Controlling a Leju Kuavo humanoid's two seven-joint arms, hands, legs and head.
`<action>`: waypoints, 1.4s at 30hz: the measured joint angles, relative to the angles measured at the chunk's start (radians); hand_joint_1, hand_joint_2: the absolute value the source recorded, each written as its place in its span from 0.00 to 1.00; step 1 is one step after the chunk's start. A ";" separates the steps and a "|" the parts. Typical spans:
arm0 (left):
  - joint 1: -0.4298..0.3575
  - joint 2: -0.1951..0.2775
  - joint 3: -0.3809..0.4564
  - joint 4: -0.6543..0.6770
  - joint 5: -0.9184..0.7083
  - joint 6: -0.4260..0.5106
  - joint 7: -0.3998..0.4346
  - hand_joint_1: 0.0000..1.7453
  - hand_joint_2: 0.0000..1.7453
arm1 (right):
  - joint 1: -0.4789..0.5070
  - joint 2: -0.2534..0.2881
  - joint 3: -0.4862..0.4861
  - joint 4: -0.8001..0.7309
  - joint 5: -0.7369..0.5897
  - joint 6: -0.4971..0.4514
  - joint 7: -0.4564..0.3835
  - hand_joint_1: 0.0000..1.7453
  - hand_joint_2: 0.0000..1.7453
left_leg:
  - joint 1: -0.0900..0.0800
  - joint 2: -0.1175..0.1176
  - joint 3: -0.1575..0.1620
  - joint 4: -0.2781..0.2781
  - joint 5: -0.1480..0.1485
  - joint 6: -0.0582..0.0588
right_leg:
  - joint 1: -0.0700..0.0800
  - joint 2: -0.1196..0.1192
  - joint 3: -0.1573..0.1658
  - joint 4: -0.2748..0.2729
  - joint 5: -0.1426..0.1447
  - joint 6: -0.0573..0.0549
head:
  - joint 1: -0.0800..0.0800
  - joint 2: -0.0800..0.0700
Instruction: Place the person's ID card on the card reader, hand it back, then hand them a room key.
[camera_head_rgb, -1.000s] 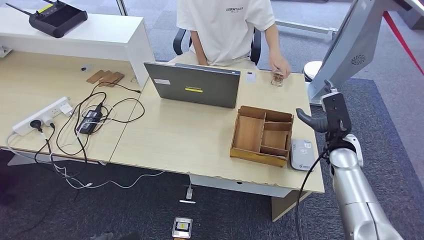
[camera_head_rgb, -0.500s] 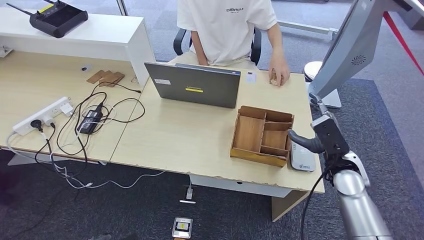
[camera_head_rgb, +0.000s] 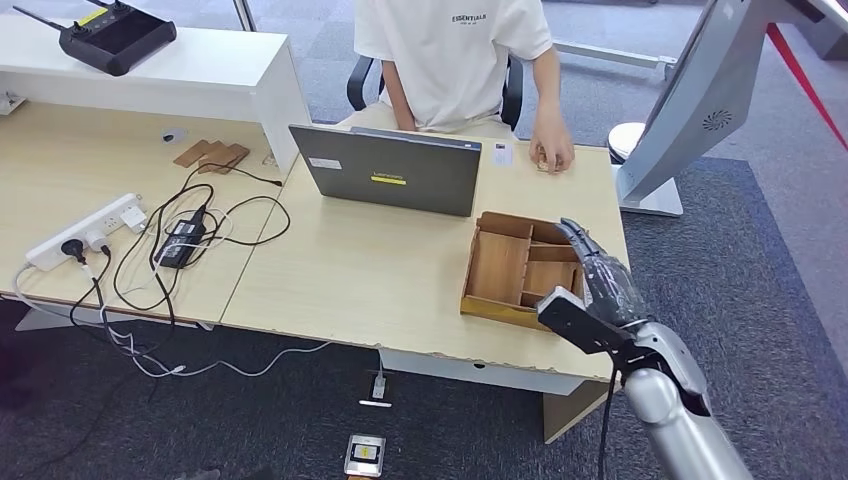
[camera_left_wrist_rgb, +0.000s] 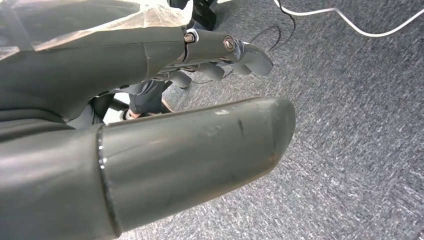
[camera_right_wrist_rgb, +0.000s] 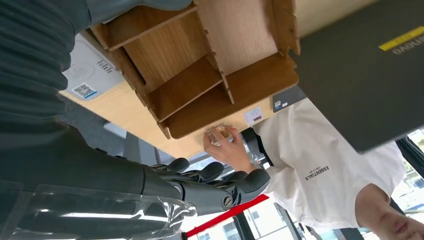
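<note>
The right hand (camera_head_rgb: 592, 292) hovers empty, fingers spread, over the wooden tray (camera_head_rgb: 522, 269) (beside the card reader (camera_right_wrist_rgb: 89, 71)); the left hand (camera_left_wrist_rgb: 150, 110) hangs open above carpet.

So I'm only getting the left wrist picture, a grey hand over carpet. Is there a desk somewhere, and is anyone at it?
Observer: Yes. The head view shows a wooden desk with a person in a white T-shirt seated at its far side.
Operator: What's the other hand up to?
Observer: The right hand hovers over the desk's right end, at the edge of a wooden tray, holding nothing.
Operator: Where's the card reader?
Observer: The right wrist view shows the card reader, white, lying flat beside the tray.
Operator: And the ID card?
Observer: The person's hand rests on something small on the desk. It's too small to tell whether that's the card.
</note>
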 joint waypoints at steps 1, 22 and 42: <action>0.000 0.000 0.001 0.000 0.002 0.001 0.000 0.00 0.00 | 0.005 -0.002 0.011 -0.001 0.023 -0.007 0.004 0.00 1.00 | 0.000 0.000 0.000 0.000 0.000 0.000 | 0.000 0.000 0.000 0.000 0.000 0.000 | 0.000 0.000; 0.012 0.000 0.005 0.000 -0.007 0.025 0.002 0.00 0.00 | 0.052 -0.001 0.110 0.034 0.277 -0.225 0.108 0.00 1.00 | 0.000 0.000 0.000 0.000 0.000 0.000 | 0.000 0.000 0.000 0.000 0.000 0.000 | 0.000 0.000; 0.001 -0.001 0.005 0.000 -0.043 0.015 0.017 0.00 0.00 | 0.082 0.008 0.131 0.189 0.356 -0.401 0.134 0.00 1.00 | 0.000 0.001 0.000 0.000 -0.001 -0.001 | 0.000 0.000 0.000 0.000 0.000 0.000 | 0.000 0.000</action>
